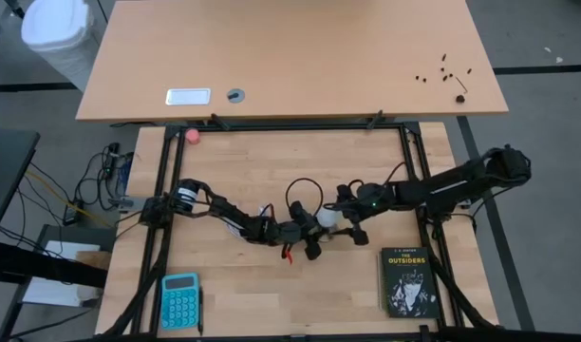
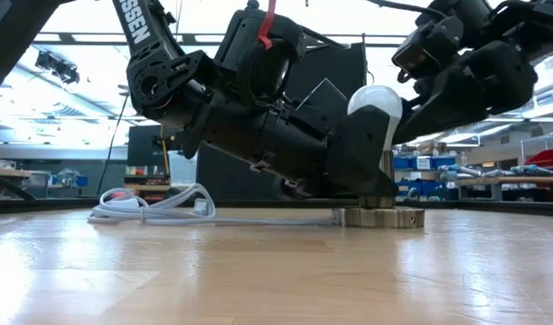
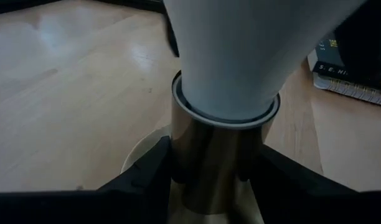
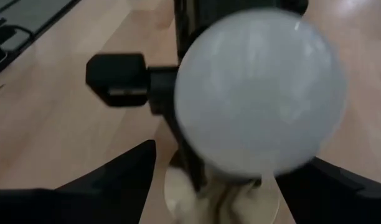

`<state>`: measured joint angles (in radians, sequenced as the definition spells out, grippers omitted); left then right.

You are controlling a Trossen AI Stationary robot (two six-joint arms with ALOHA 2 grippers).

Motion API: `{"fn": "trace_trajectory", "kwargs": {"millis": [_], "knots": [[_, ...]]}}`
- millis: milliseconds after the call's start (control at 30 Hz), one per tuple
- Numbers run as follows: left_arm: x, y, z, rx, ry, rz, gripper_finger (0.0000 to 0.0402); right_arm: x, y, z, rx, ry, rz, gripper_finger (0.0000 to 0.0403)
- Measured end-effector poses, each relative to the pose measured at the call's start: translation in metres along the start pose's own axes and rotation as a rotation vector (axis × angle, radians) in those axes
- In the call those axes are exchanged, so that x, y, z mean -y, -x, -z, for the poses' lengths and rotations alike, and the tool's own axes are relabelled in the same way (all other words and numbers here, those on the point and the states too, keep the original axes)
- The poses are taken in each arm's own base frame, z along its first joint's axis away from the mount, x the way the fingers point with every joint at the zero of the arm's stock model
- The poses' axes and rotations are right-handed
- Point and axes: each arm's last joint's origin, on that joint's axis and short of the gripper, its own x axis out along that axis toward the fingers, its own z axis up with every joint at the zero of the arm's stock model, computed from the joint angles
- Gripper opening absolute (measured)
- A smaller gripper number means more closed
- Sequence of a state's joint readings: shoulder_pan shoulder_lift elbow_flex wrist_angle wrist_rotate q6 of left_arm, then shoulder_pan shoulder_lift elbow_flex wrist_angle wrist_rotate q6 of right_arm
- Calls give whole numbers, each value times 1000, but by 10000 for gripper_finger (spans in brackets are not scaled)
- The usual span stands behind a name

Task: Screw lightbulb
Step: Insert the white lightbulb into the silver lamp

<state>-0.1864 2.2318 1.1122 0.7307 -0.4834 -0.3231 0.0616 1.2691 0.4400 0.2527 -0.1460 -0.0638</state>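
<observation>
Lightbulb [image 1: 326,218] is sitting mid-tabletop [image 1: 271,294] in the high view, between the left hand [image 1: 314,228] and the right hand [image 1: 340,221]; a book [image 1: 407,281] and a calculator [image 1: 180,301] are lying nearer the front edge. Low view: the bulb [image 2: 376,106] is standing upright in the metal socket [image 2: 378,215], a white cord [image 2: 154,208] trailing away. Left wrist view: the left hand's fingers [image 3: 147,177] are clamping the socket's barrel [image 3: 215,168] under the bulb [image 3: 240,56]. Right wrist view: the right hand's fingers [image 4: 125,171] are standing spread, released, on either side of the globe [image 4: 260,93].
</observation>
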Motion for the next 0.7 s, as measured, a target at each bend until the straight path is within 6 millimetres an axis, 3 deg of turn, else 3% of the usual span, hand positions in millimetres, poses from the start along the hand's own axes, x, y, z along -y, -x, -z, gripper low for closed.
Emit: {"fn": "trace_trajectory", "kwargs": {"millis": [267, 333, 433, 700], "knots": [[-2, 0, 1, 5, 12, -41, 184, -9, 23, -5, 1, -43, -155, 308], [-3, 0, 0, 6, 9, -45, 184, -8, 25, -5, -6, -42, -110, 303], [-3, 0, 0, 4, 2, -40, 184, -3, 21, -3, -18, -55, -10, 298], [0, 0, 1, -5, -6, 2, 184, 12, 1, 2, -7, -57, 51, 293]]}}
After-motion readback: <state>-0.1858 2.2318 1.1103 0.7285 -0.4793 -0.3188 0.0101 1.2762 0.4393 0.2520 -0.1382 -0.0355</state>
